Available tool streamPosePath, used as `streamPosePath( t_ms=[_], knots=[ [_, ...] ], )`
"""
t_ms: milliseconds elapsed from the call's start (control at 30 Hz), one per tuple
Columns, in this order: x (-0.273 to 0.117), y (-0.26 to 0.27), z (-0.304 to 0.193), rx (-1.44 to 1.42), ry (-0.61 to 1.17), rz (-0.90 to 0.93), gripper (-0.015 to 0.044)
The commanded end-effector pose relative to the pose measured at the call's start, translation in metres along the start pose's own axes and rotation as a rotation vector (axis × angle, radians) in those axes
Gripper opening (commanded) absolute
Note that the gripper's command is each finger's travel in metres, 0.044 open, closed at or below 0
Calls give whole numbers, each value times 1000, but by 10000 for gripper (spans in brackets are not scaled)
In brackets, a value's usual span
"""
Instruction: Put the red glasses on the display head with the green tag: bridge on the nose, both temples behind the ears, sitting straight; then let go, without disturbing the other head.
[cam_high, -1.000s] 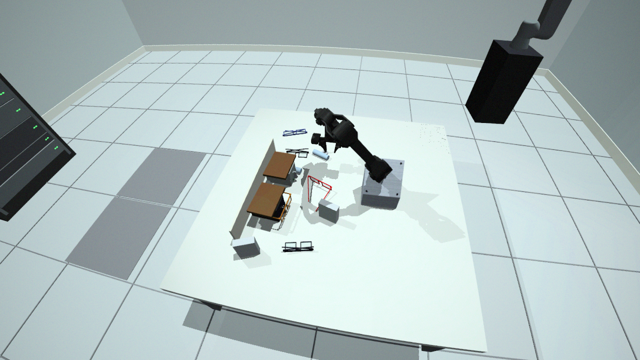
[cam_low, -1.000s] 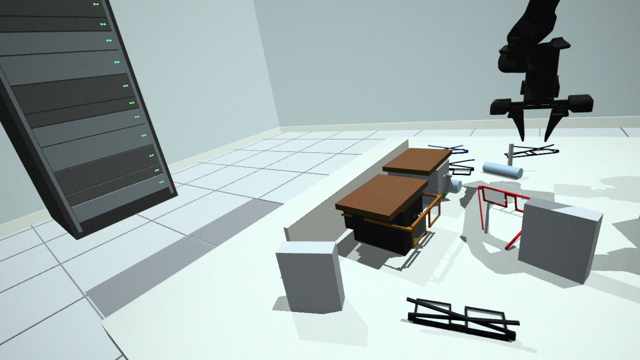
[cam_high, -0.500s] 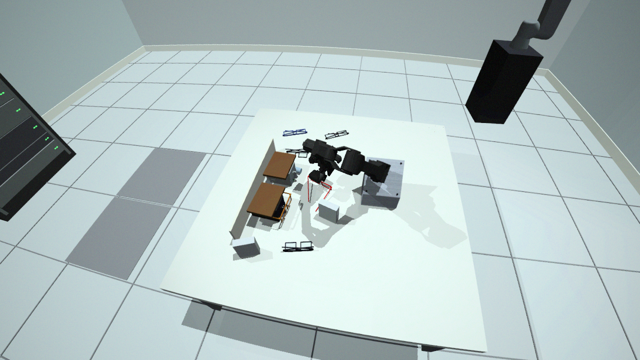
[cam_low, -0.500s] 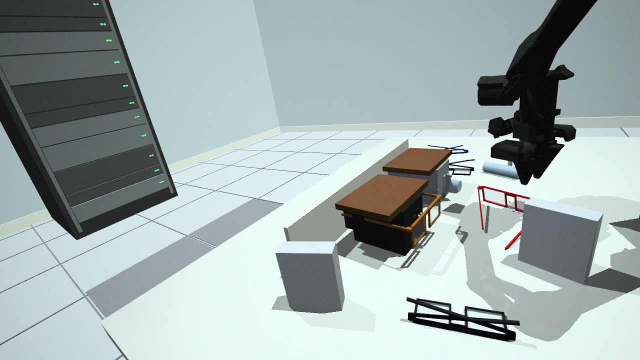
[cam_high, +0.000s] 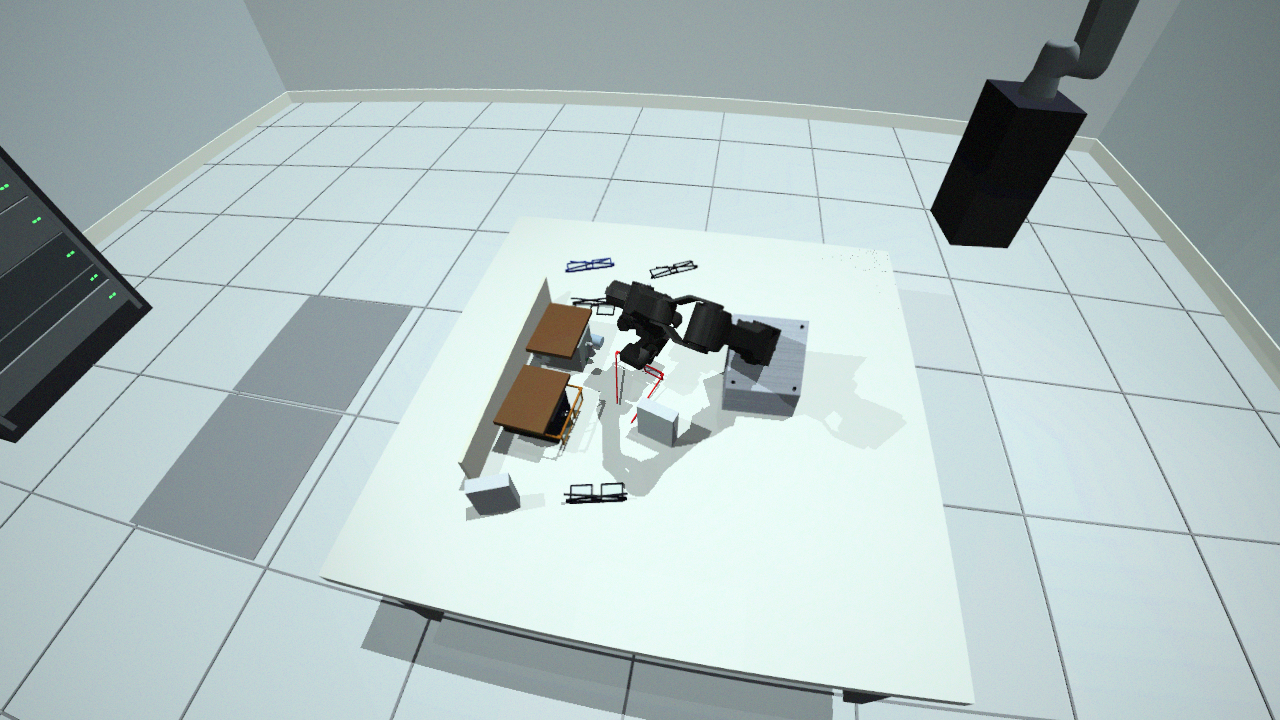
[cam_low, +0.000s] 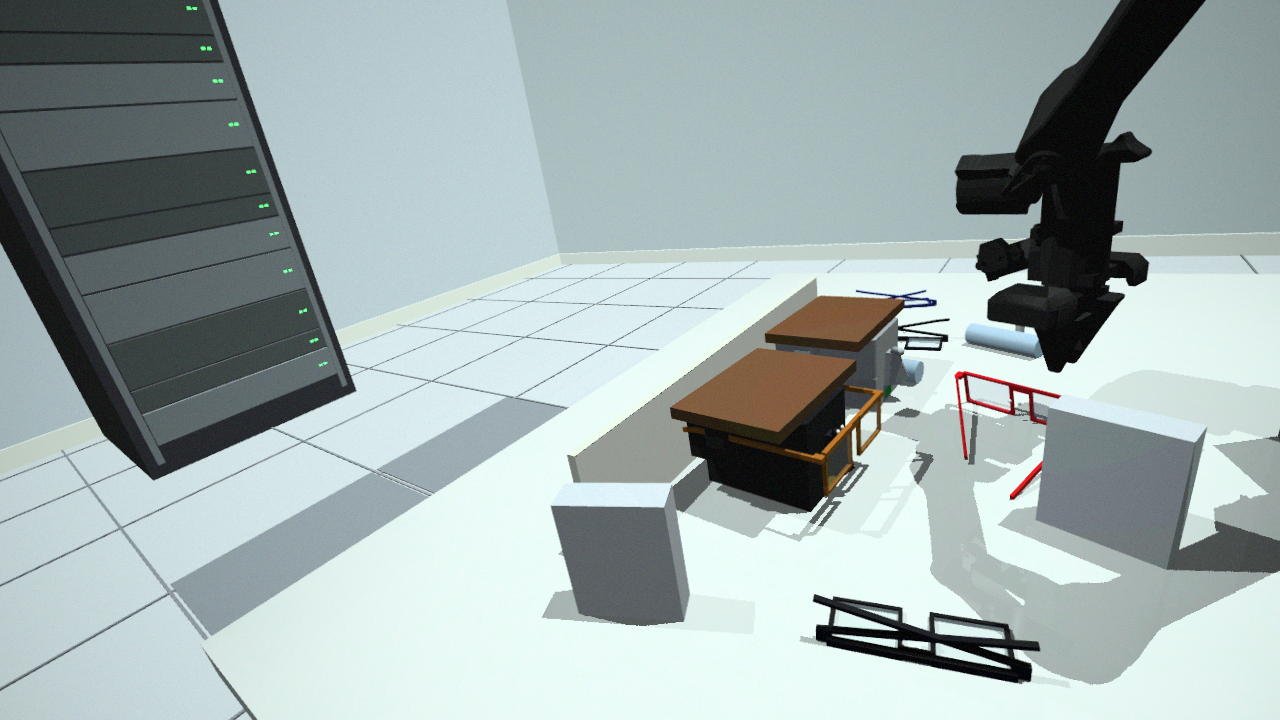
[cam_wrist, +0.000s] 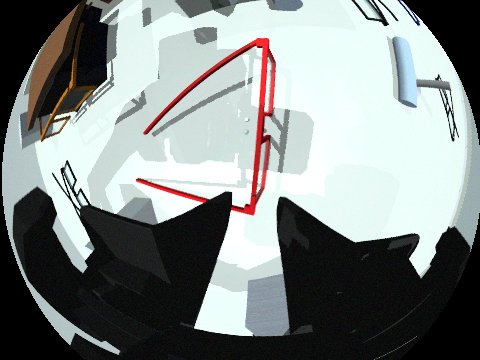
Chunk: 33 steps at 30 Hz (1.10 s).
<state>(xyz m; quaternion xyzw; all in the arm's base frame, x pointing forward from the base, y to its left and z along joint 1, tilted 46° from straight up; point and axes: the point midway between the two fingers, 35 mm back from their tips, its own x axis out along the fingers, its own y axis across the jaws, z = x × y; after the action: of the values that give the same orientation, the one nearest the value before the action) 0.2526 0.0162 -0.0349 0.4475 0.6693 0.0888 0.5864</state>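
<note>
The red glasses (cam_high: 617, 380) (cam_low: 962, 420) (cam_wrist: 259, 125) stand on the table with temples unfolded toward the heads; a grey block partly hides them in the exterior view. My gripper (cam_high: 637, 359) (cam_low: 1066, 360) (cam_wrist: 255, 200) is open and empty above them, its fingertips apart; in the wrist view one hinge corner shows just ahead of the gap. The pale grey head (cam_low: 881, 353) with the green tag (cam_low: 887, 391) stands under the farther brown board and wears no glasses. The other, black head (cam_low: 760, 474) (cam_wrist: 95, 45) wears orange glasses (cam_low: 819, 458) (cam_wrist: 75, 89).
A grey block (cam_high: 657, 422) (cam_low: 1109, 474) stands close beside the red glasses; another (cam_high: 494, 495) (cam_low: 617, 555) stands near the low wall's end. A pale blue cylinder (cam_low: 1002, 340) (cam_wrist: 405, 72) lies beyond. Black glasses (cam_high: 595, 498) (cam_low: 930, 637) lie in front; other black and blue pairs lie at the back.
</note>
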Motion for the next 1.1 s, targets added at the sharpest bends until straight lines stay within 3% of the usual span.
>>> streamPosePath(
  t_ms=[0,1067],
  knots=[
    [-1,2,0,-13,-5,5,120],
    [42,-2,3,-12,-5,5,120]
  ],
)
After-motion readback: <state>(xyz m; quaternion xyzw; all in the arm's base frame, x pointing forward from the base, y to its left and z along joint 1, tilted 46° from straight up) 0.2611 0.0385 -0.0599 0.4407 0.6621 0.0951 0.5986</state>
